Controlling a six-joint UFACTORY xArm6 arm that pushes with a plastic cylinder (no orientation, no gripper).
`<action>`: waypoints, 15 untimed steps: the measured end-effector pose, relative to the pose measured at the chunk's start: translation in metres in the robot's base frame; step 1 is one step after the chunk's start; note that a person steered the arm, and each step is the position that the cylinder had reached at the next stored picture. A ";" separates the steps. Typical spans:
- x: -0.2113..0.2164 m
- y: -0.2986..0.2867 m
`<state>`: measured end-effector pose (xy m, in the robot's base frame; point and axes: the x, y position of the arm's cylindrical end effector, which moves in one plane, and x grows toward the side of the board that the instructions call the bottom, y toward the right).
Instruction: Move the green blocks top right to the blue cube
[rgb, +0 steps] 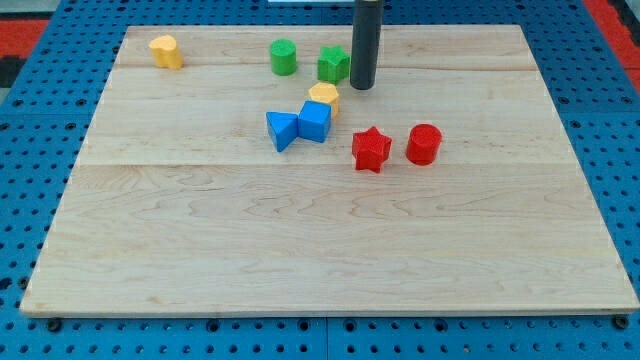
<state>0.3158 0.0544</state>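
Note:
A green cylinder (283, 56) and a green star-like block (333, 63) stand near the view's top, side by side with a gap between them. The blue cube (315, 121) sits below them, touching a blue triangle (281, 129) on its left and a yellow hexagon-like block (324, 96) above it. My tip (361, 85) rests on the board just right of the green star-like block, close to or touching it, and up-right of the blue cube.
A yellow block (166, 50) lies at the view's top left. A red star (371, 149) and a red cylinder (424, 144) sit right of the blue cube. The wooden board (330, 250) lies on a blue pegboard.

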 end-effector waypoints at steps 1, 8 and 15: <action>0.011 0.035; -0.034 -0.071; -0.069 -0.070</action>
<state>0.2472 -0.0152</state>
